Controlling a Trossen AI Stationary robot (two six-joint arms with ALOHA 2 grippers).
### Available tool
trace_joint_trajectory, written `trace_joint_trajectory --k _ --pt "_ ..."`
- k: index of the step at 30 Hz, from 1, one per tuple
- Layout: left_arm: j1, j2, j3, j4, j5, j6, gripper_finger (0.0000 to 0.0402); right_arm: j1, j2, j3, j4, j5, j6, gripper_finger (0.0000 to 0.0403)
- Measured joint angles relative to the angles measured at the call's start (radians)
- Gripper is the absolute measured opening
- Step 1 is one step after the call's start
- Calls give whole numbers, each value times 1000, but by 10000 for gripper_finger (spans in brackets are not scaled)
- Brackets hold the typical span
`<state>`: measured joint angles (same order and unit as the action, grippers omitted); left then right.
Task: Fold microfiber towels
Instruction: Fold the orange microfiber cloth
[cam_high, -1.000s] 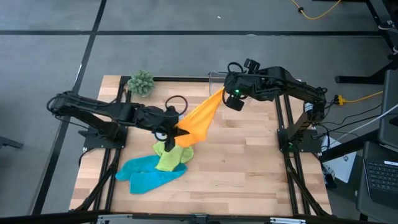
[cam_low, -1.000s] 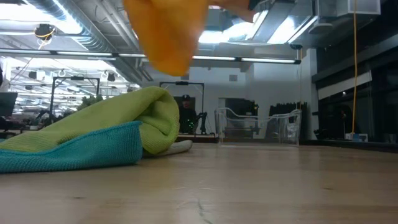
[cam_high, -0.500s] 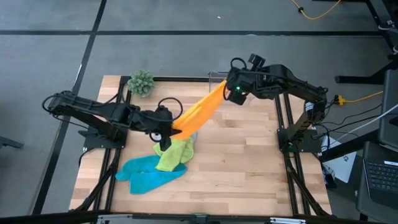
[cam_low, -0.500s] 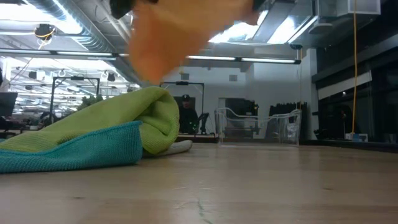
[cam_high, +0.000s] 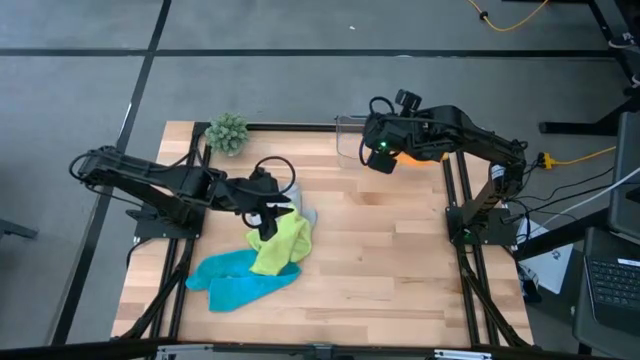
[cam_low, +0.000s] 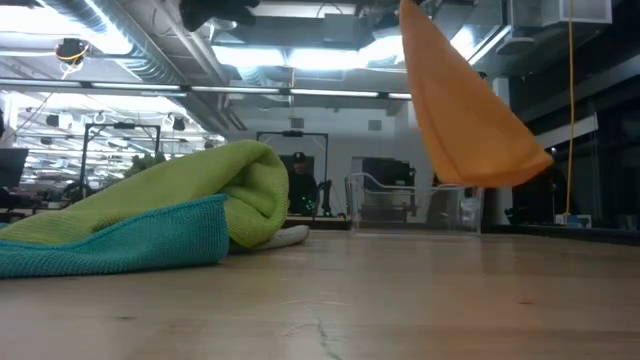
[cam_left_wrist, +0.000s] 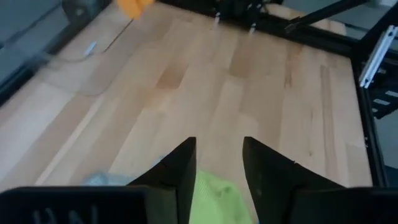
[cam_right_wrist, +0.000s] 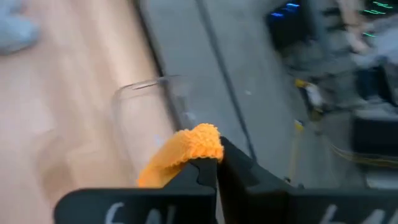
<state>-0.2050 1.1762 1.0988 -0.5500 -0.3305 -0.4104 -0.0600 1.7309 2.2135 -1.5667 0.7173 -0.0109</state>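
The orange towel (cam_low: 468, 112) hangs from my right gripper (cam_right_wrist: 214, 167), which is shut on it above the table's far right part; in the high view only a sliver of the orange towel (cam_high: 406, 157) shows beside my right gripper (cam_high: 378, 156). My left gripper (cam_left_wrist: 219, 157) stands open and holds nothing, over the heap at the table's middle left. In that heap the lime green towel (cam_high: 281, 245) lies on the turquoise towel (cam_high: 235, 286), and a bit of the grey towel (cam_high: 306, 215) peeks out at the far side. My right gripper pinches a bunched edge of the orange towel (cam_right_wrist: 189, 147) between its two fingers, and a small tuft sticks out past the fingertips. The cloth hangs slack below the gripper, widening downward. Its lower end (cam_low: 495, 168) is clear of the table.
A clear plastic box (cam_high: 349, 135) stands at the far edge, just left of my right gripper. A small green plant (cam_high: 227, 132) sits at the far left corner. Bare wood (cam_high: 400, 260) lies to the right of the heap.
My left gripper has opened and let go of the orange towel's lower end. The towel, drawn out between both grippers before, has swung toward the right and now hangs from my right gripper alone.
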Motion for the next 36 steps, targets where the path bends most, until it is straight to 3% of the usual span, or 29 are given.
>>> trace_joint_trajectory --k 8,20,29,36 --pt "3 102 0 346 -1 265 124 33 0 0 139 -205 -104 0" --pt "38 228 0 743 -2 499 124 45 1 0 197 -280 -99 0" --pt "124 246 2 800 9 528 124 46 2 0 277 -498 -107 0" --pt "155 281 1 858 79 529 124 45 3 0 292 -511 -130 0"
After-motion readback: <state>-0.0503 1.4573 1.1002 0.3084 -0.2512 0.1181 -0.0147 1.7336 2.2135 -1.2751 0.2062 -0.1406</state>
